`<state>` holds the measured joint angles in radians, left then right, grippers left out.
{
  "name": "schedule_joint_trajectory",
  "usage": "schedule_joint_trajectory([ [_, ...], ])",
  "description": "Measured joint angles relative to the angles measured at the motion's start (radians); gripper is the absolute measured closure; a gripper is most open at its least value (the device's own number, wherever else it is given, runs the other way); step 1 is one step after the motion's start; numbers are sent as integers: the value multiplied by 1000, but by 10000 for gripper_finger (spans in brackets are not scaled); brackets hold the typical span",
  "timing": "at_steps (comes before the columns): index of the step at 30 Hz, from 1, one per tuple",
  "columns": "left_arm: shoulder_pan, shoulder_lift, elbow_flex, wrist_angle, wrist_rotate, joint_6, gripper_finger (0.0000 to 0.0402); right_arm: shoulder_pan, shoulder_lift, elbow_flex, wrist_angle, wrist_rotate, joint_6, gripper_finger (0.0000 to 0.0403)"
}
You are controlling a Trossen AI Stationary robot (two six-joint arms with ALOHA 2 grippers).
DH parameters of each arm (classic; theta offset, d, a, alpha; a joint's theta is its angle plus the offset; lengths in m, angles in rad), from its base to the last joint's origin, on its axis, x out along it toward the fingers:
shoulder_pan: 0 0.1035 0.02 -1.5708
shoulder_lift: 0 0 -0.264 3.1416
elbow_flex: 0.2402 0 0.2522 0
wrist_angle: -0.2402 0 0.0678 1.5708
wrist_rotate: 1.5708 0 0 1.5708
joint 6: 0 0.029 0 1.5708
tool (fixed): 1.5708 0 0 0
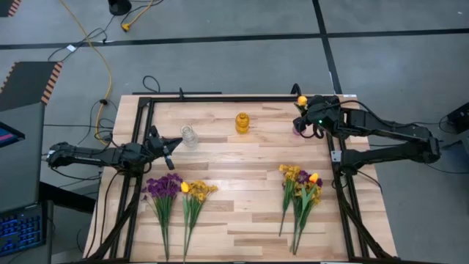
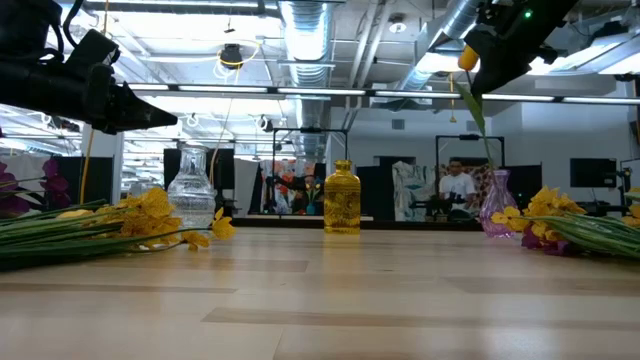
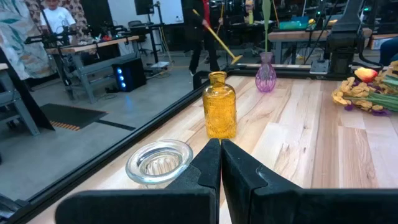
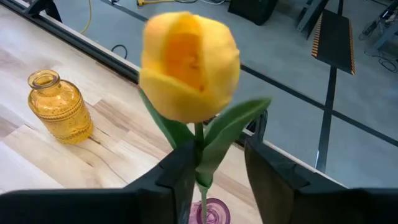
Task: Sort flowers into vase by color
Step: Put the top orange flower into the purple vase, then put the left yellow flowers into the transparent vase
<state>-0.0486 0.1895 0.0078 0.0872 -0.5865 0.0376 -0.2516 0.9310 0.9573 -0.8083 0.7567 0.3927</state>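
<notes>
Yellow tulip (image 4: 189, 65) between parted right pincer (image 4: 214, 165) fingers; three vases; left pincer (image 3: 219, 163) together.

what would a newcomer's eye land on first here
Probably the orange-yellow tulip at the right hand, its stem running down into the purple vase at the table's far right corner. After that, the yellow vase mid-table and the flower bunches along the near edge.

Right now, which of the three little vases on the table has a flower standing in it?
The purple vase, under the right gripper. A yellow tulip stands with its stem in it; the yellow vase and the clear vase hold nothing.
</notes>
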Motion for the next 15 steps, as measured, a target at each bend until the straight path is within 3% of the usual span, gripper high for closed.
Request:
schedule_joint_trajectory([
  [6, 0, 0, 0, 0, 0, 0, 401, 3, -7, 0, -1, -5, -38, 215],
  [15, 0, 0, 0, 0, 0, 0, 401, 2, -54, 0, -1, -133, -58, 216],
])
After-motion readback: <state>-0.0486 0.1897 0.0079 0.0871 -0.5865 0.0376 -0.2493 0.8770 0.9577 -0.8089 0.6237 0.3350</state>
